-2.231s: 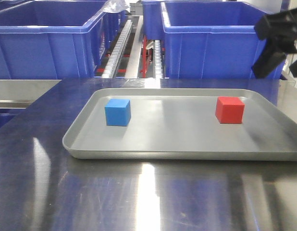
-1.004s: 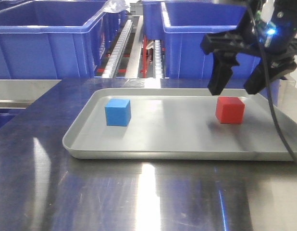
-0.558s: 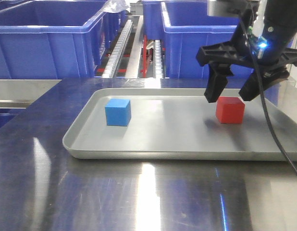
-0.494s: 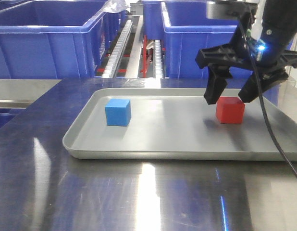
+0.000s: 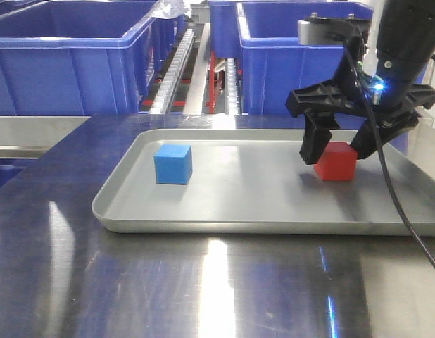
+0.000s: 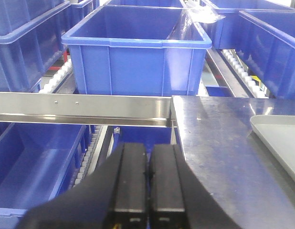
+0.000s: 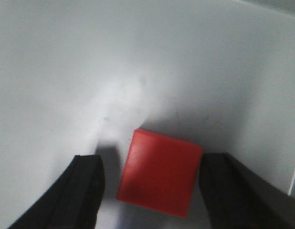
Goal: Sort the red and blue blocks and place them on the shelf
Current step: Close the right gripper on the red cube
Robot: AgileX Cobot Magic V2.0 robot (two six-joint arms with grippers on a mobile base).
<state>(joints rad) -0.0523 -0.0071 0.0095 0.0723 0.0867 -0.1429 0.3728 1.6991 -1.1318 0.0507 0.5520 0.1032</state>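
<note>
The red block (image 5: 336, 162) rests on the right part of the grey tray (image 5: 203, 225), and the blue block (image 5: 172, 164) sits on its left part. My right gripper (image 5: 335, 153) is open and lowered over the red block, one finger on each side with small gaps. In the right wrist view the red block (image 7: 161, 171) lies between the dark fingers (image 7: 88, 191) of the right gripper (image 7: 152, 162). My left gripper (image 6: 147, 152) is shut on nothing, left of the tabletop. The shelf (image 5: 182, 63) stands behind the tray.
Big blue bins (image 5: 62, 63) sit on the shelf's roller rails, one behind the right arm (image 5: 288, 63). The left wrist view shows a blue bin (image 6: 138, 57), a steel rail (image 6: 80, 102), a lower bin (image 6: 33, 162) and the tray's corner (image 6: 276, 138).
The right arm came in from the upper right and descended over the red block, so its open fingers now straddle it. Both blocks stayed where they were.
</note>
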